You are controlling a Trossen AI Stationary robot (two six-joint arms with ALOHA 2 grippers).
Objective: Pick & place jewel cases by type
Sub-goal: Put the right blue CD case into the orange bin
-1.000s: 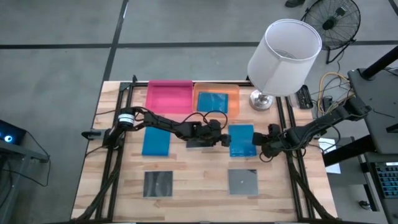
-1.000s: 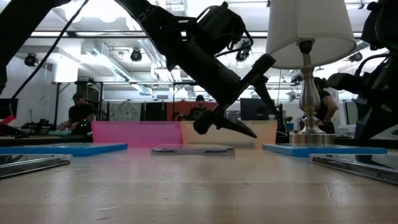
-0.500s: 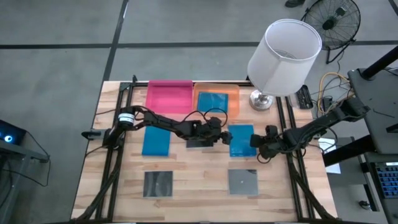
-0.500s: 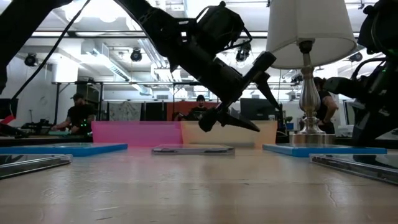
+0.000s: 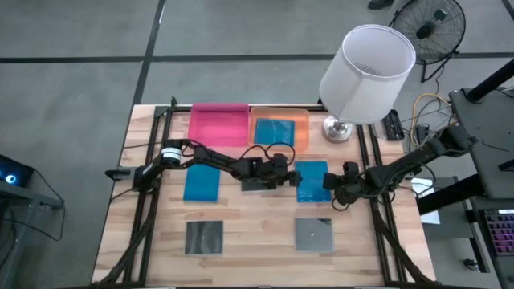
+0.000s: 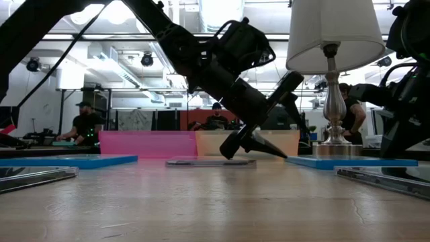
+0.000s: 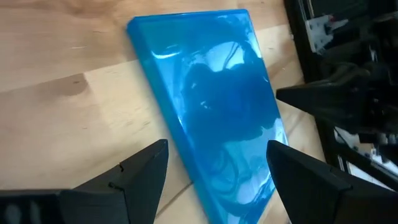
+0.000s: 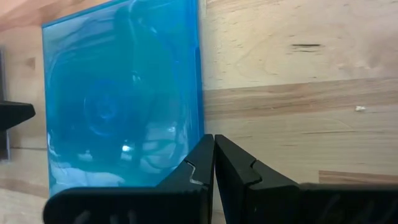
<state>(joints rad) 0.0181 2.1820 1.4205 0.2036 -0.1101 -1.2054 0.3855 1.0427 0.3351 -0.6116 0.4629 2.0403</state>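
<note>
— What sits in the trays on the wooden counter (image 5: 257, 241)?

— At the far edge, the orange tray (image 5: 280, 131) holds one blue jewel case (image 5: 275, 132), lying flat. The pink tray (image 5: 218, 124) beside it shows nothing inside from above.

— And the other cases?

— All flat on the counter. A second blue case (image 5: 201, 182) lies toward the left; a third blue case (image 5: 312, 181) lies right of centre. A dark square case (image 5: 259, 185) lies between those two, and two more, the near-left dark case (image 5: 204, 238) and the near-right dark case (image 5: 313, 234), lie along the near edge.

— What are the arms doing?

— The left gripper (image 5: 283, 176) reaches across the middle, its fingers (image 7: 144, 171) spread wide and holding nothing. It hangs low over the centre dark case, tips pointing at the third blue case just beyond; whether they touch anything cannot be told. The right gripper (image 5: 331, 189) waits at that blue case's right edge, fingers (image 8: 202, 163) pressed together and empty.

— Anything changed in the past second?

— The left gripper has dipped closer to the counter and moved slightly toward the blue case. The right arm and all six cases have not moved. A lamp (image 5: 363, 74) stands at the far right corner; people (image 6: 86, 121) work at benches behind.
</note>
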